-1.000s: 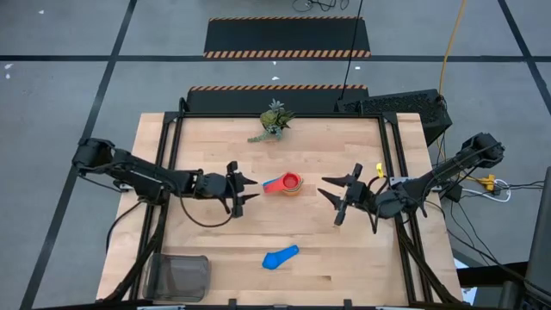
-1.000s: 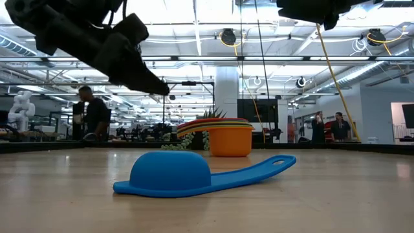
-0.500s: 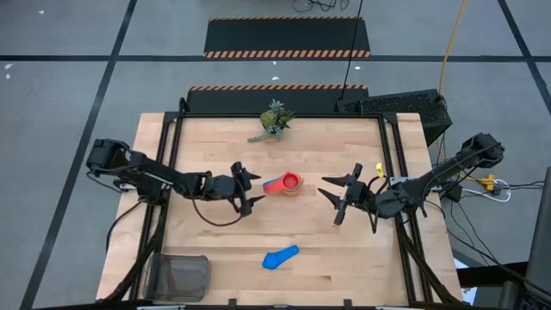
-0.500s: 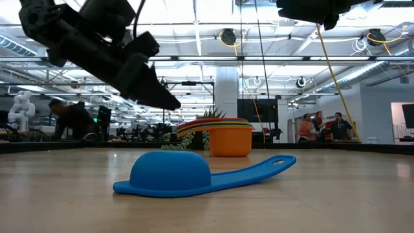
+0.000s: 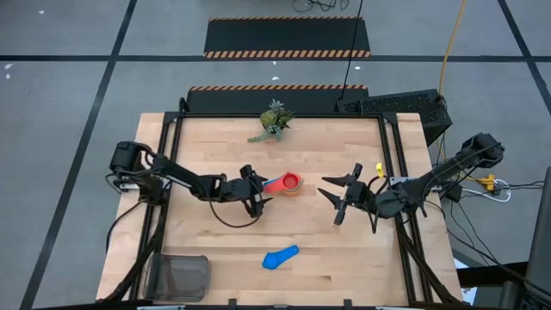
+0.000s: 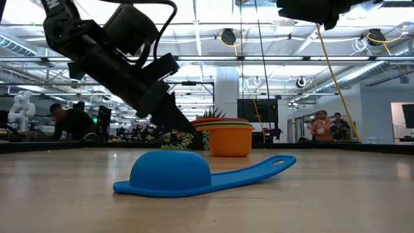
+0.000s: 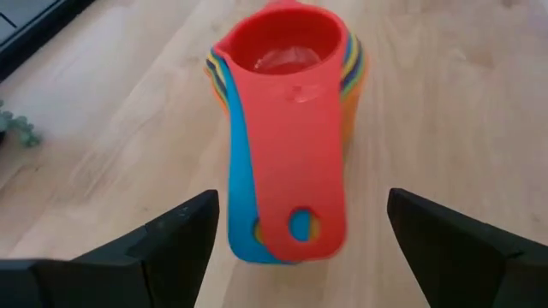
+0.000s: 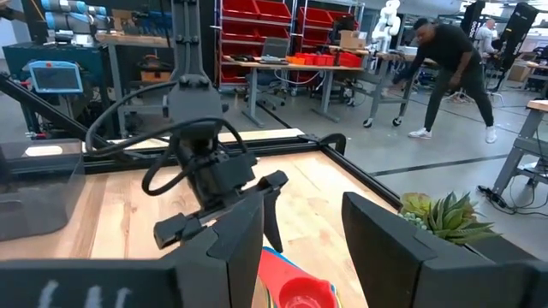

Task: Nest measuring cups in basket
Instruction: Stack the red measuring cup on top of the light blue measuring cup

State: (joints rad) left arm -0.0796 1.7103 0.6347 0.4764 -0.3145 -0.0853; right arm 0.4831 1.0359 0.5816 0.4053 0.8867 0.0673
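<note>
The left gripper [image 5: 261, 190] is positioned at the handle end of the nested stack of coloured plastic measuring cups [image 5: 287, 182], red cup uppermost, near the centre of the light wooden table [image 5: 344, 258]; its jaws are spread wide, one finger [image 7: 167, 244] on each side of the handles, not gripping. A separate blue plastic measuring cup [image 5: 281, 257] lies inverted nearer the front edge. The dark grey plastic basket [image 5: 178, 277] occupies the front-left corner. The right gripper [image 5: 331, 197] hovers right of the stack, jaws parted and holding nothing.

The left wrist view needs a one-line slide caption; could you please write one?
Open left gripper straddling the handles of the nested measuring cups, red cup on top, on the wooden table.
</note>
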